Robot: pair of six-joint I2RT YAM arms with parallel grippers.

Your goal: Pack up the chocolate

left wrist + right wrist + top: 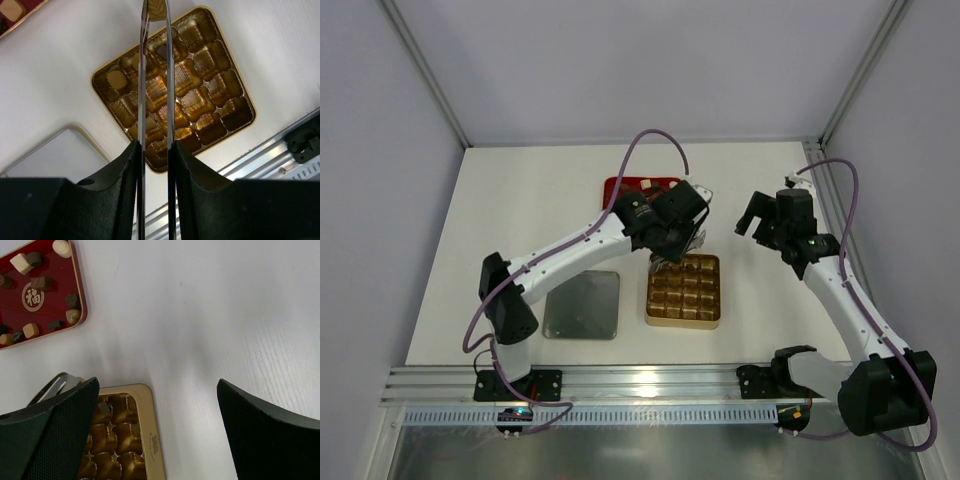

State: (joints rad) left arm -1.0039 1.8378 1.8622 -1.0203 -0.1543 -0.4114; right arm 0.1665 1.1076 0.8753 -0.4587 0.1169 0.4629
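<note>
While the left gripper point(155, 148) is clamping partway closed on a pair of slim metal tongs point(142, 100), the tongs are reaching straight out from its fingers over the gold tray point(155, 440) of square cells. Their tips are crowding the edge of the wrist view, so it is hard to say whether they are carrying a piece. The chocolate point(42, 283) is lying scattered in the red tray point(55, 302) beyond the gold one, brown, dark and white. The pieces are blocky, turned at mixed angles, none showing a clear long axis. The right gripper point(157, 385) is hovering over the white table point(200, 315) with jaws spread wide, holding nothing.
</note>
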